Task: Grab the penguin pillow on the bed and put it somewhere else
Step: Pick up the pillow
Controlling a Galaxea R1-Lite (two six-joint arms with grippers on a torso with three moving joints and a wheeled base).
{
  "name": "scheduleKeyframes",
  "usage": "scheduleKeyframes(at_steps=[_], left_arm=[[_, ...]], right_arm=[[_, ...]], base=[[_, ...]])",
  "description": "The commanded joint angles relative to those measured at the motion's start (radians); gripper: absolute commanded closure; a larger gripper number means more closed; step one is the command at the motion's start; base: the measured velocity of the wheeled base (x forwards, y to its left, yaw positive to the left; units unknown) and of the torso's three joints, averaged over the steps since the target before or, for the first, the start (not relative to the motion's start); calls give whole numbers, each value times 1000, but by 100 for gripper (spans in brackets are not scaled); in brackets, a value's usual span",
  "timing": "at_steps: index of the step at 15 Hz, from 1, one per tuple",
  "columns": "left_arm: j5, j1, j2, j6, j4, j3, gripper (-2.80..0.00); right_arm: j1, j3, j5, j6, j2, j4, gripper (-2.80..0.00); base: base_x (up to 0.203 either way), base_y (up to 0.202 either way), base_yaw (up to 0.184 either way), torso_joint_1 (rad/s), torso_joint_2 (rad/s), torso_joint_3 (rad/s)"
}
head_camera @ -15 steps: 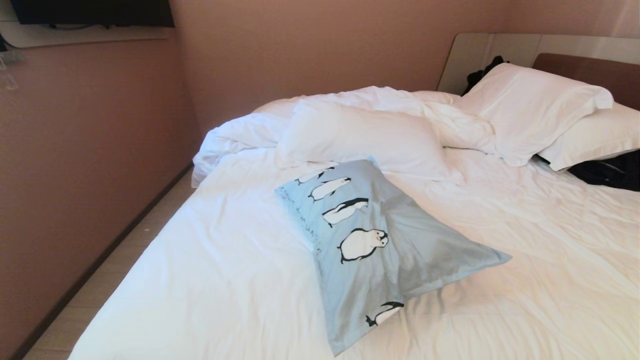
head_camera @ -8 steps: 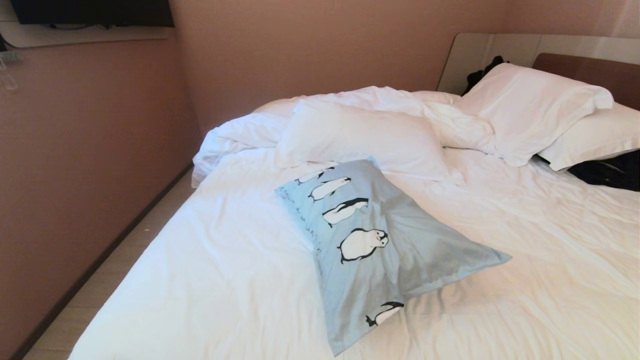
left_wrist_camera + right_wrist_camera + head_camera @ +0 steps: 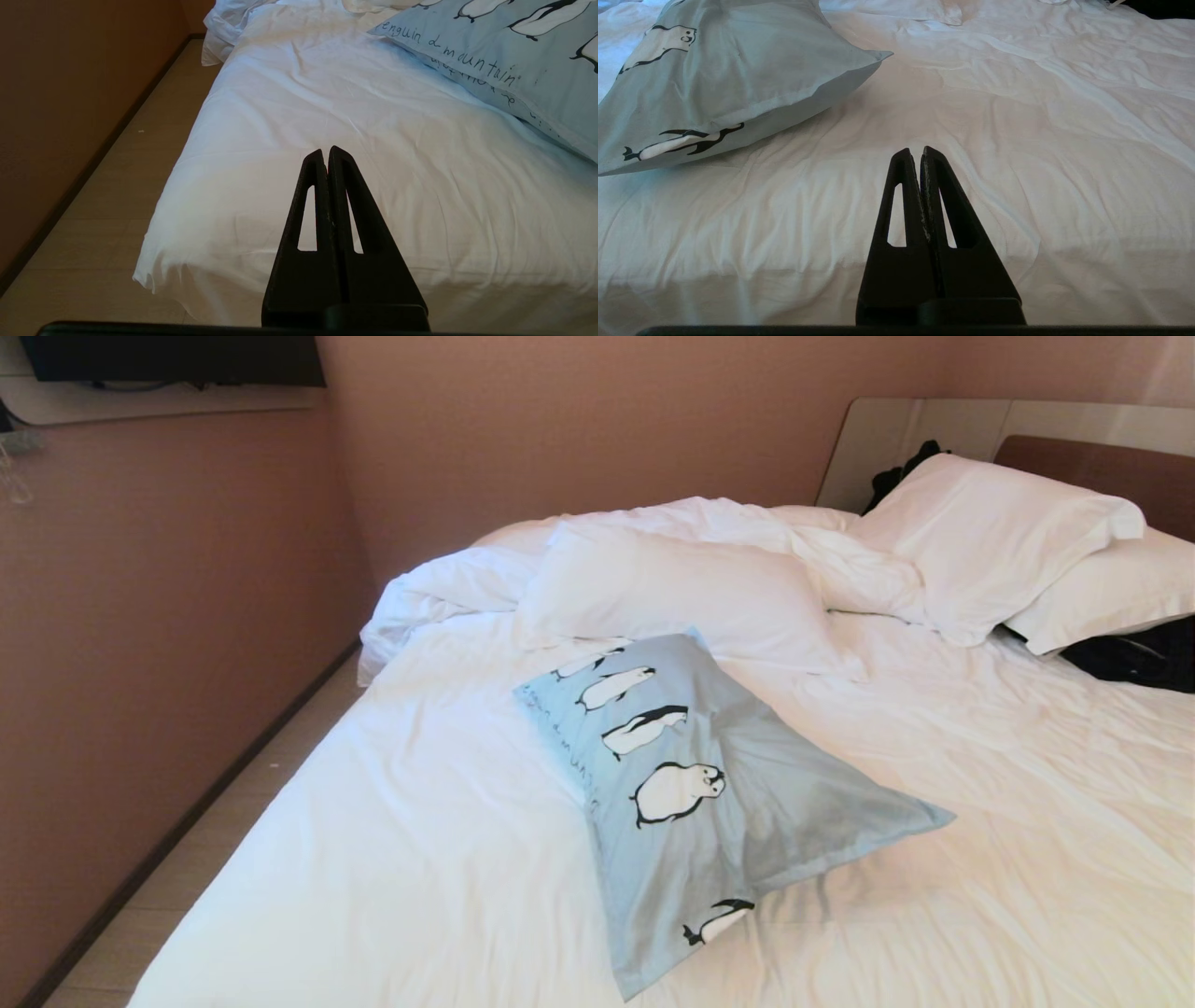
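While both hands, left (image 3: pixel 327 151) and right (image 3: pixel 915 151), hover clenched and empty, the pillow (image 3: pixel 691 793) on the bed (image 3: pixel 392 859) wants a wide-open corner pinch.

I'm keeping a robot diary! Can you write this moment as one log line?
stage: not started | penguin pillow: lying on bed, untouched | left pincer: shut, empty, near bed's foot edge | right pincer: shut, empty

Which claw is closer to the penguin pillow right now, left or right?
Roughly equal; I cannot tell. Left claw sits shut at the foot of the bed, off the pillow's lettered edge. Right claw sits shut below its pointed corner. Neither touches it.
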Motion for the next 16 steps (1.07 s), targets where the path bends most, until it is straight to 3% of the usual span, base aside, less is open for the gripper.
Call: scheduleKeyframes(at_steps=[1,7,10,16], left_arm=[[0,0,0,0,0,0,0],[0,0,0,0,0,0,0],[0,0,0,0,0,0,0],[0,0,0,0,0,0,0]], right_arm=[[0,-1,0,-1,0,1,0],[0,-11,1,-12,0,5,0],[0,-92,8,-6,10,28,0],[0,-202,69,-5,200,79,0]], base=[[0,0,0,0,0,0],[0,0,0,0,0,0],[0,0,0,0,0,0],[0,0,0,0,0,0]])
